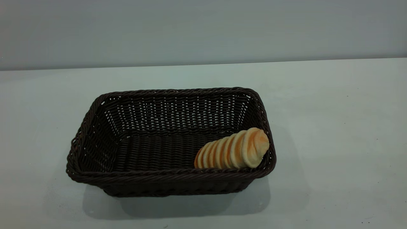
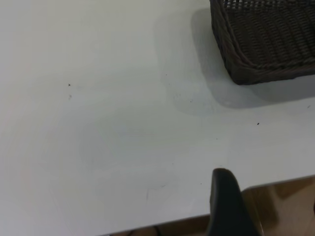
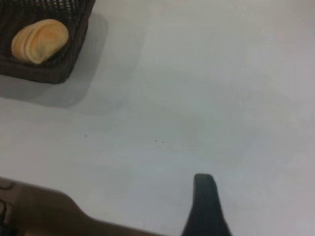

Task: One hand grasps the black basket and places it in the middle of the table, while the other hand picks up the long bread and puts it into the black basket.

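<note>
exterior: near, angled down on black basket | wrists: higher, probably table-edge, each sharing a basket corner

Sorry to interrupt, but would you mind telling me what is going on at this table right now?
Nothing is being handled at this moment. The black basket sits on the table, and the long bread lies inside it, at the right end with one end propped against the side wall. Neither arm shows in the exterior view. Each wrist view shows only one dark finger, of the left claw and the right claw, over bare table near its edge, away from the basket.
</note>
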Action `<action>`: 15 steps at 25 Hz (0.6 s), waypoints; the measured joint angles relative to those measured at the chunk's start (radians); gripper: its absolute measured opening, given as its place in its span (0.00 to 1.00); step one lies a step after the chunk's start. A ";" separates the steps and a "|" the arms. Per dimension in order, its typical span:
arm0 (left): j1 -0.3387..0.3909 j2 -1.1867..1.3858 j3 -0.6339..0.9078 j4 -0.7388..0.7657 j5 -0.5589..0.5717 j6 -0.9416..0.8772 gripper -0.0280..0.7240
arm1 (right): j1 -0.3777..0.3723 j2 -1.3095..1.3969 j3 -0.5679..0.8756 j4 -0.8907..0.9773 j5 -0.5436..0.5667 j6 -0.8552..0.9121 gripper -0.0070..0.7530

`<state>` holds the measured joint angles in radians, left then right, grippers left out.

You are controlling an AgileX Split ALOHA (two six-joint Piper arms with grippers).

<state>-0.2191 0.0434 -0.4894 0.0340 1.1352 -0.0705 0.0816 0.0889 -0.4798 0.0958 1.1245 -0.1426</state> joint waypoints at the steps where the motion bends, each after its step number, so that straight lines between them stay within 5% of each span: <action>1: 0.000 0.000 0.000 0.000 0.000 0.000 0.68 | 0.000 0.000 0.000 0.000 0.000 0.000 0.72; 9: 0.193 -0.045 0.000 -0.011 0.000 0.002 0.68 | -0.058 0.000 0.000 0.000 -0.001 0.000 0.72; 15: 0.211 -0.063 0.000 -0.012 0.000 0.002 0.68 | -0.076 0.000 0.000 0.001 -0.001 0.000 0.72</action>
<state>-0.0083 -0.0196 -0.4894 0.0220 1.1352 -0.0685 0.0052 0.0889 -0.4798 0.0967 1.1236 -0.1426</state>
